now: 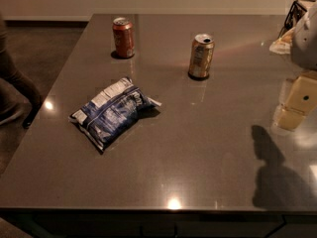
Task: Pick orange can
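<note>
and here's the gripper [295, 107], hanging in at the far right edge of the view, well above the tabletop [208, 152], with pale cream blocks set one below the other. jaws spread or pressed together? cannot tell from this angle. the orange can [201, 56] stands upright toward the back of the tabletop, a little right of centre, silver top up, pale label patch on its side, and its reflection runs down the glossy grey surface. it sits well apart from the gripper, off to the left of it in the view. further left and a touch further back, the darker red-orange can [123, 37] stands upright too, near the left edge. in front of both, a blue chip bag [113, 112] lies flat at an angle, crumpled at one end, touching neither can. a dark shadow [271, 172] falls on the tabletop below the gripper, toward the front right corner. bright glints of light sit on the surface at the front edge and on the left.
</note>
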{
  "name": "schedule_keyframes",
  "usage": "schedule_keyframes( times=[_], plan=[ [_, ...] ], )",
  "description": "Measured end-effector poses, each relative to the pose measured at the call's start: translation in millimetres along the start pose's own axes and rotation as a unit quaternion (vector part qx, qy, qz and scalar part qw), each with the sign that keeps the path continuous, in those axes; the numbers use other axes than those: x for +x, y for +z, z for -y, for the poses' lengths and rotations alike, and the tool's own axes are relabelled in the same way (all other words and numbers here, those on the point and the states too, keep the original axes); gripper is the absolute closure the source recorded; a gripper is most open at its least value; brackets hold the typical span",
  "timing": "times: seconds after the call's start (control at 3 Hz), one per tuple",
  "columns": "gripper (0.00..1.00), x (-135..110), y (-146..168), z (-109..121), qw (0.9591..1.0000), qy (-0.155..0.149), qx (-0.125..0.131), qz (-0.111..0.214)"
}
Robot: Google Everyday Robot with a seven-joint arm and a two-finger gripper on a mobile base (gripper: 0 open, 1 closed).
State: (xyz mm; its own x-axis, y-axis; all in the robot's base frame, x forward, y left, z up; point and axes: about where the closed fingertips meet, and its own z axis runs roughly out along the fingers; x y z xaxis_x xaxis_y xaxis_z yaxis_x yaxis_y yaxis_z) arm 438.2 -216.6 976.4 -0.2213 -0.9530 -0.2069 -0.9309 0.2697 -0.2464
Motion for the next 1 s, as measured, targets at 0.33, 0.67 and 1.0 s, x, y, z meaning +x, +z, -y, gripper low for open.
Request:
schedule_keyframes(
  times=[0.33, 0.67, 1.0],
  plan=[
    [0.0, 0, 0, 0, 1.0, 0.0, 0.0, 0.0],
    [0.0, -8, 4, 16, 0.9995, 0.022, 0.018, 0.011],
    [0.0, -20, 18, 42, 0.9975, 0.055, 0.039, 0.024]
  ],
)
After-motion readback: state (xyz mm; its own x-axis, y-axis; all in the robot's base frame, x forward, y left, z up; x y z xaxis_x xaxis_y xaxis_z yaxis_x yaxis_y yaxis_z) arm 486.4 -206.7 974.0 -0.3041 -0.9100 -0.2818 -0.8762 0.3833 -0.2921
